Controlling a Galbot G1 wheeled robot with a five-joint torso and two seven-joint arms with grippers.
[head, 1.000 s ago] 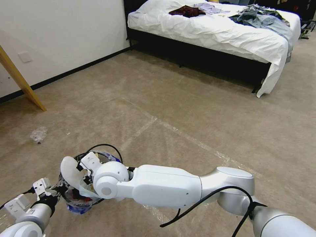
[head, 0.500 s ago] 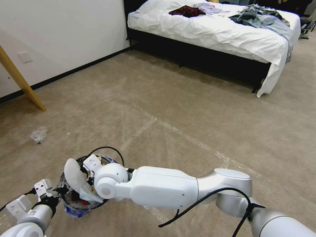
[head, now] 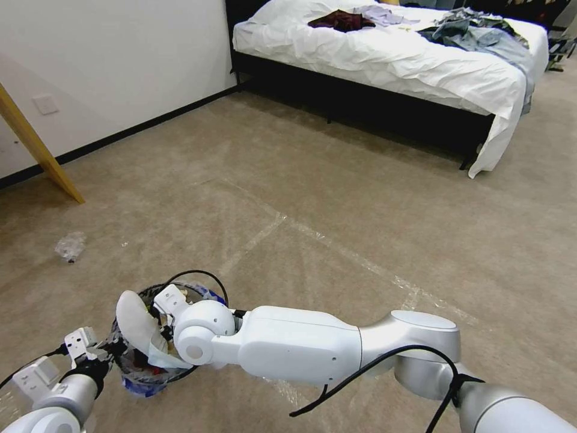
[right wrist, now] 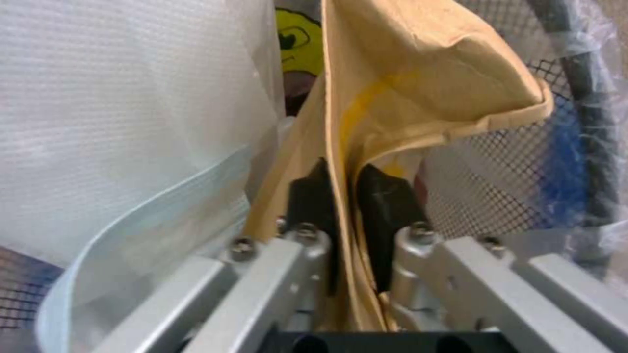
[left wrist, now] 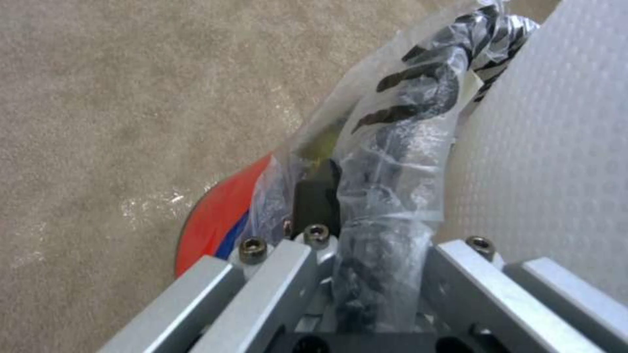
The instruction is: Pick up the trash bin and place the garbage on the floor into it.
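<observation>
The trash bin [head: 144, 367], round with a dark mesh wall [right wrist: 497, 162], a red base [left wrist: 219, 206] and a clear bag liner, hangs low at the left above the carpet. My left gripper [left wrist: 373, 206] is shut on its bag-wrapped rim. My right arm [head: 288, 343] reaches across into the bin. There my right gripper [right wrist: 347, 191] is shut on a tan cardboard scrap [right wrist: 405, 83]. A white slipper sole [head: 135, 322] sticks up out of the bin beside it. A clear plastic scrap [head: 70, 245] lies on the floor to the far left.
A bed [head: 384, 60] with white sheets and dark clothes stands at the back right. A wooden beam [head: 36, 144] leans against the white wall at the left. Strips of clear tape [head: 336, 246] cross the beige carpet.
My right wrist has sunk slightly lower into the bin, and the white slipper sole has dropped a little with it. The left gripper and bin have barely moved.
</observation>
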